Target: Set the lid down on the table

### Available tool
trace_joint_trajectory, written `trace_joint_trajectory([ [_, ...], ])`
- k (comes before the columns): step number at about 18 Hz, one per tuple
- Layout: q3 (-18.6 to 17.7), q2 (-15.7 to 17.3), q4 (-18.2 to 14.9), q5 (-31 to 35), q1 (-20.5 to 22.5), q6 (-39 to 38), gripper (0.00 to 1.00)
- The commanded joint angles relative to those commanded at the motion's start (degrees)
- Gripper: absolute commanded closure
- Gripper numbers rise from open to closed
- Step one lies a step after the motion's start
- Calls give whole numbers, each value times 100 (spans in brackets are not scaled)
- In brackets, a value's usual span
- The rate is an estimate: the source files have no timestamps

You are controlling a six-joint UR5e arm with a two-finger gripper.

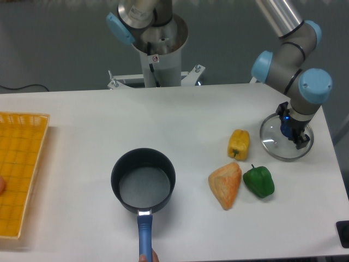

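A yellow mesh tray [22,169] sits at the left edge of the white bench [82,125]; further right stands a dark blue saucepan [143,180], its blue handle reaching the near edge; next lie a bread-like wedge [226,184], a yellow pepper [239,144] and a green pepper [259,181]; at far right the lid [272,143] rests near the bench's edge, the gripper [289,130] closed on its blue knob.

Soft, even light is falling across a grey floor [54,43] that is stretching out behind the white tabletop, with a dark cable [22,87] trailing over it at the far left edge.
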Motion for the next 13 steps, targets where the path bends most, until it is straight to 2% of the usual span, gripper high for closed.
trace_joint_trajectory([
  [7, 9, 0, 9, -9, 0, -9, 33],
  [13, 9, 9, 0, 0, -26, -44, 21],
])
